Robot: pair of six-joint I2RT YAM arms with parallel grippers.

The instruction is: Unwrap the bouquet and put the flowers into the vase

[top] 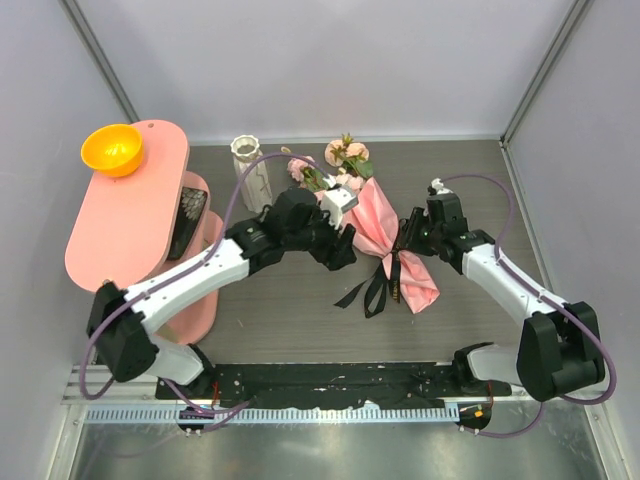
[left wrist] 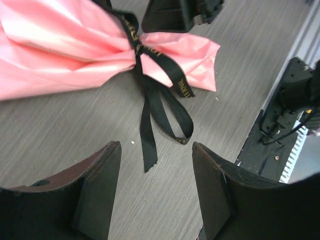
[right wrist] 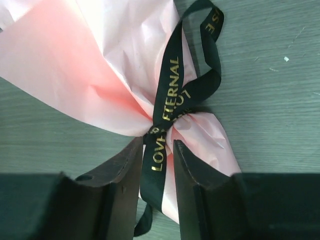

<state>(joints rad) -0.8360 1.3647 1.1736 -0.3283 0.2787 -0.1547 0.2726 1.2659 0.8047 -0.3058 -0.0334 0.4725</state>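
The bouquet point(top: 375, 225) lies on the grey table, its flowers point(top: 345, 155) pointing to the back and its pink paper point(left wrist: 60, 45) tied with a black gold-lettered ribbon point(right wrist: 172, 85). My right gripper point(right wrist: 157, 141) is narrowed onto the tied neck, its fingers still apart and closing above the ribbon and pink paper; from above it point(top: 405, 240) sits on the bouquet's right side. The left gripper point(left wrist: 156, 146) is open over bare table just short of the ribbon tails point(left wrist: 150, 125), left of the bouquet point(top: 342, 252). The white ribbed vase point(top: 250, 172) stands upright at the back left.
A pink side table point(top: 130, 215) with an orange bowl point(top: 112, 148) stands at the left, a dark object on its lower shelf point(top: 190, 222). White walls close in the sides and back. The black mounting plate point(top: 330, 380) runs along the near edge.
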